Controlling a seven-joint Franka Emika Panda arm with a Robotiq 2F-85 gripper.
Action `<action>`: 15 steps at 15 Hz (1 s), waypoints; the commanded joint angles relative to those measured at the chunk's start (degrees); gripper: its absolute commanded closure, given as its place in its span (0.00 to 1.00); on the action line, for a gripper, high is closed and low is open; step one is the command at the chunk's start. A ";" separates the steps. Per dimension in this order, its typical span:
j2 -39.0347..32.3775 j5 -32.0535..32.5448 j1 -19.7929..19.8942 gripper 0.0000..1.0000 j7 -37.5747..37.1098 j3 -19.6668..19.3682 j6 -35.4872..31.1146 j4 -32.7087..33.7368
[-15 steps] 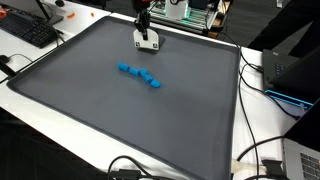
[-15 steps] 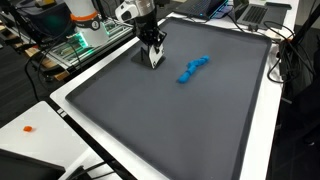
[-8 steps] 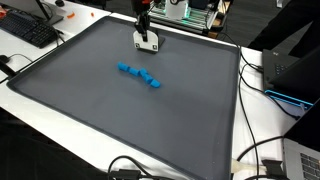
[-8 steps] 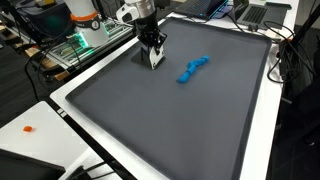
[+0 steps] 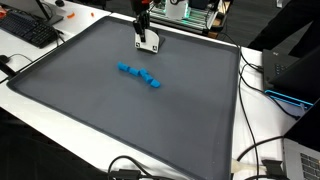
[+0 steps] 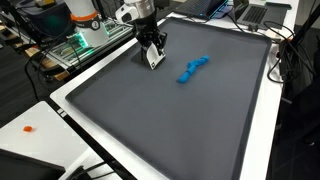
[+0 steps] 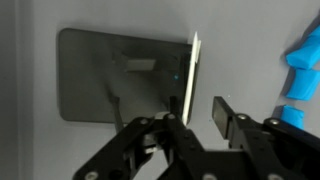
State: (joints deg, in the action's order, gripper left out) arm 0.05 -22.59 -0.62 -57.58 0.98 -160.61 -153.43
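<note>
A thin white plate [image 5: 148,41] [image 6: 153,58] stands on edge on the dark grey mat [image 5: 120,110] near its far side. In the wrist view the plate [image 7: 190,75] shows edge-on, with a darker rectangle on the mat to its left. My gripper [image 7: 200,112] [image 5: 146,30] [image 6: 150,45] comes down over the plate's top edge. It is open: the left finger is close against the plate and the right finger [image 7: 220,113] stands a small gap away. A chain of blue blocks [image 5: 139,75] [image 6: 193,68] [image 7: 303,70] lies on the mat beyond the right finger.
The mat's raised dark border [image 6: 90,125] runs round it. A keyboard [image 5: 30,30] and cables lie off one side. A black box with cables [image 5: 285,75] is on the opposite side, and lit electronics [image 6: 75,45] are behind the arm. A small orange piece [image 6: 29,128] lies off the mat.
Hardly anything differs in the exterior views: the arm stays over the white plate, and the blue chain has not moved.
</note>
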 commanded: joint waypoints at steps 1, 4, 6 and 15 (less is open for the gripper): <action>4.63 8.37 1.27 0.27 -3.21 -1.24 1.44 -1.81; 9.06 18.09 3.09 0.05 -3.95 -1.22 6.31 -0.67; 11.93 24.21 4.14 0.00 -1.86 -0.15 11.74 1.48; 12.42 24.20 0.67 0.00 21.19 2.94 23.22 16.10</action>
State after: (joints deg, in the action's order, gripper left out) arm 14.59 2.42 1.16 -44.02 3.68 -139.54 -141.17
